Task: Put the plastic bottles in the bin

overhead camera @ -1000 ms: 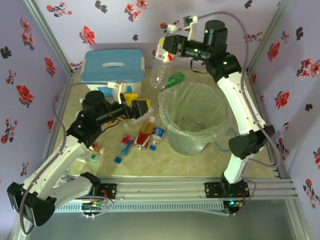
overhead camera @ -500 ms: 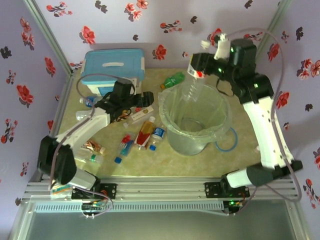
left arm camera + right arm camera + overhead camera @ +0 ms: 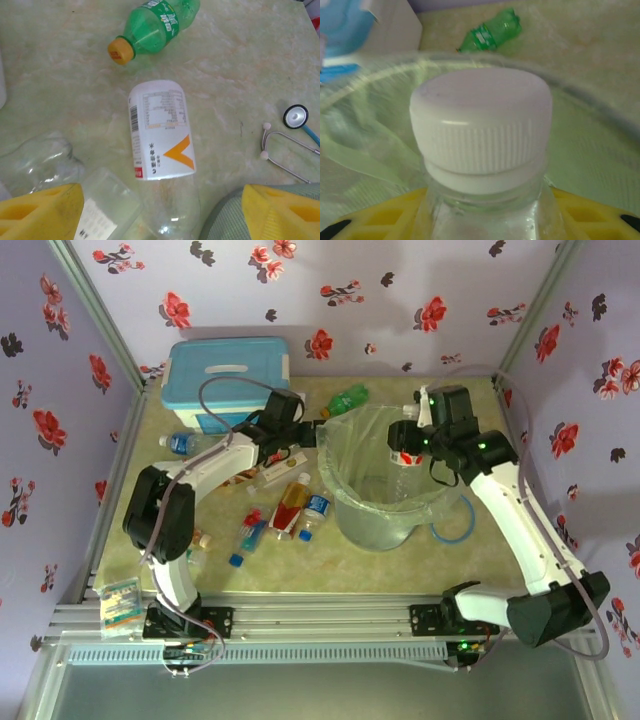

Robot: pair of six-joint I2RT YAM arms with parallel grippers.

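One bottle [image 3: 481, 125] — between right jaws

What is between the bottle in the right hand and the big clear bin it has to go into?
Nothing visible. The right hand holds the white-capped bottle over the open mouth of the bin, already within its rim, so the way down looks free.

Soft, even light, faint shadows; the clear bottle [image 3: 481, 150] in the right tool [image 3: 482, 220] is blurred, out of focus.
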